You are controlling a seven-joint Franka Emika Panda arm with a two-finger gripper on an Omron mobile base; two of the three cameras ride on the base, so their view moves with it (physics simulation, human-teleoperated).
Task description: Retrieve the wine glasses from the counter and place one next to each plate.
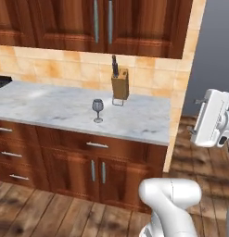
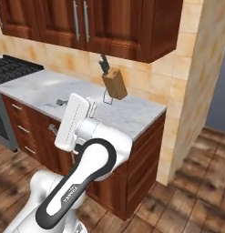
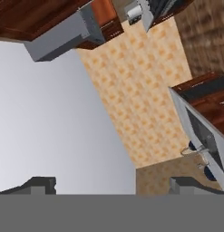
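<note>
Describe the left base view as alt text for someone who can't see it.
A single smoky wine glass stands upright on the marbled counter, in front of a wooden knife block. The robot's white arm rises at the right, away from the glass.

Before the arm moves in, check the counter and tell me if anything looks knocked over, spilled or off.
Nothing stands out. The wine glass stands upright on the counter, apart from the knife block by the tiles. No spill or damage shows.
</note>
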